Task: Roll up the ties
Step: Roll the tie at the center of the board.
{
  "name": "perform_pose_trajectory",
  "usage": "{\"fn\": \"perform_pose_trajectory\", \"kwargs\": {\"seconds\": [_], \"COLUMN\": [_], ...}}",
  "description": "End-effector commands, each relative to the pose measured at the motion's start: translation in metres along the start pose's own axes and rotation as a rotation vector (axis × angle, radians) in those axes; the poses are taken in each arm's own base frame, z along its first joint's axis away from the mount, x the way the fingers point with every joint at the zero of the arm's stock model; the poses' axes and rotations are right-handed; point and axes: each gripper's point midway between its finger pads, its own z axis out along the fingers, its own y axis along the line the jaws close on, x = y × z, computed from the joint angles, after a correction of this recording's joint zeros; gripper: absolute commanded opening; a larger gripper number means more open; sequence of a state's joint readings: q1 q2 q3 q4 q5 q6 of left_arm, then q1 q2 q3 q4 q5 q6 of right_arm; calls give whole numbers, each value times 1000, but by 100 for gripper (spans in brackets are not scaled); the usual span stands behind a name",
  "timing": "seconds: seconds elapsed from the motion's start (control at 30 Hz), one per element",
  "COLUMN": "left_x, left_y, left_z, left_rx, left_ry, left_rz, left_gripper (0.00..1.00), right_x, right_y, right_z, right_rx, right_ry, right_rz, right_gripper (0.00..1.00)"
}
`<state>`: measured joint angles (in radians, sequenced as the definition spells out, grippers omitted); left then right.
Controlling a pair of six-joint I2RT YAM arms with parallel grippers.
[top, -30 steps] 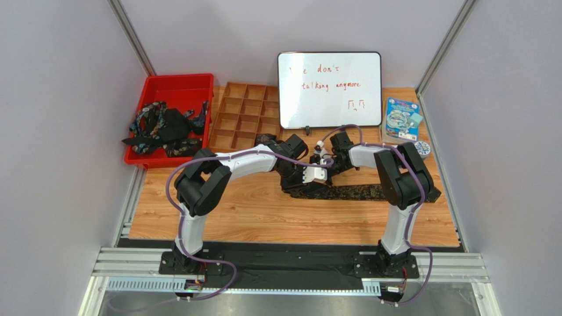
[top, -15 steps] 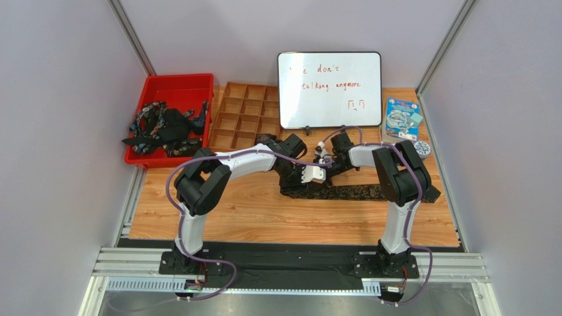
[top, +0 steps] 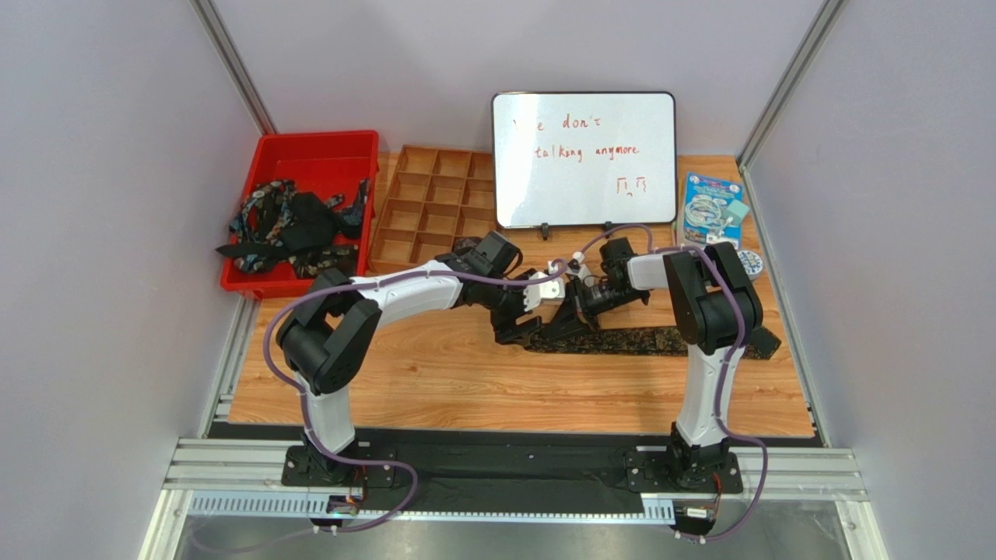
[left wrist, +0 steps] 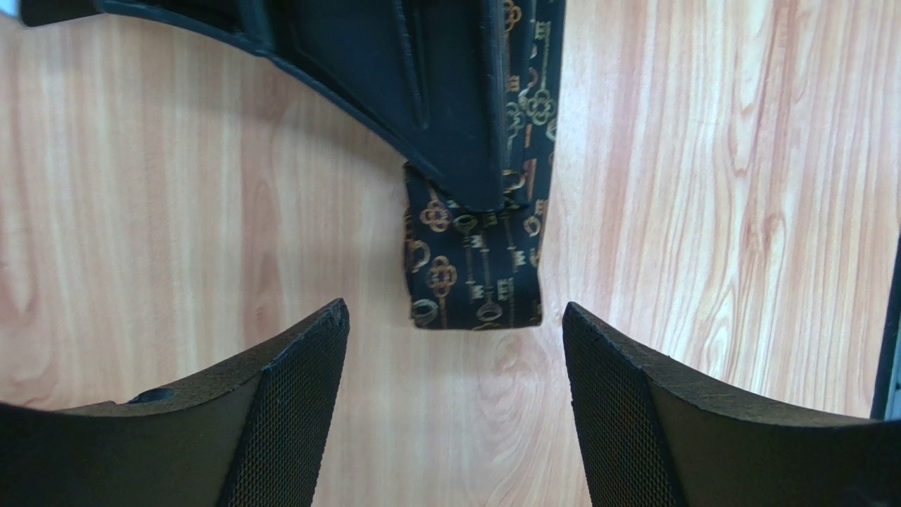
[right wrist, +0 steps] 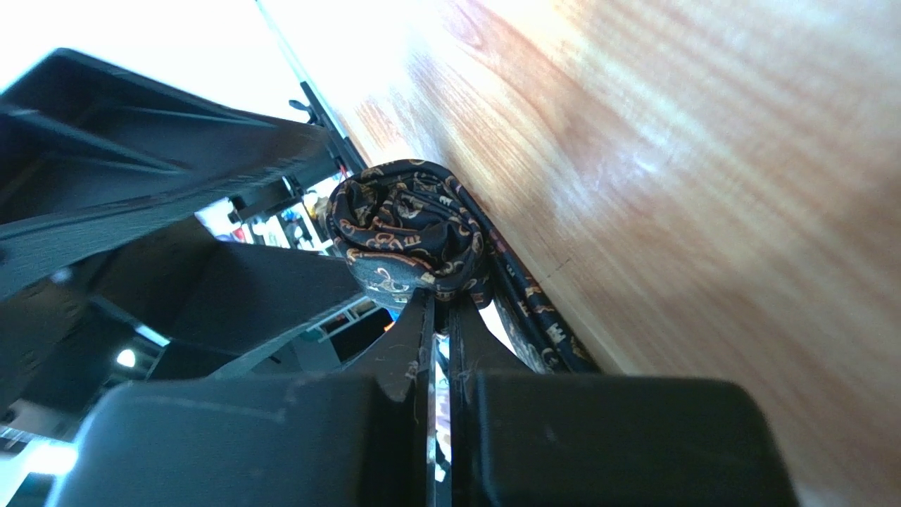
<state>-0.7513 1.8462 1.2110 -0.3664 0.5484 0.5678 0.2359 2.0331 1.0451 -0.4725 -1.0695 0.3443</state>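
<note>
Tie end (left wrist: 473, 264) just ahead of left gripper (left wrist: 455, 349), between its fingertips

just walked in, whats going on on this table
A robot is rolling a tie on the table. The right gripper is pinched shut at the rolled-up end, while the left gripper hangs open over the tie. Most of it lies flat, unrolled. More ties wait in the red bin.

Black tie (top: 620, 340) with brown-gold pattern lies flat, its left end rolled into a small coil (right wrist: 407, 238)
</note>
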Motion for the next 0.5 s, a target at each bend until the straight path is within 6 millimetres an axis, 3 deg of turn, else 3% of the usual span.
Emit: {"fn": "perform_pose_trajectory", "kwargs": {"seconds": [0.0, 0.27, 0.47], "left_x": [-31, -33, -19], "left_y": [-6, 3, -10], "left_z": [2, 20, 35], "left_rx": [26, -10, 24], "left_ry": [-163, -201, -126], "left_rz": [12, 9, 41], "left_gripper": [80, 75, 65], "right_x": [6, 16, 15], "right_y": [-43, -49, -42], "right_z": [1, 3, 3], "right_rx": [120, 106, 81], "right_ry": [22, 60, 59], "right_rz": [100, 120, 109], "right_gripper": [0, 0, 0]}}
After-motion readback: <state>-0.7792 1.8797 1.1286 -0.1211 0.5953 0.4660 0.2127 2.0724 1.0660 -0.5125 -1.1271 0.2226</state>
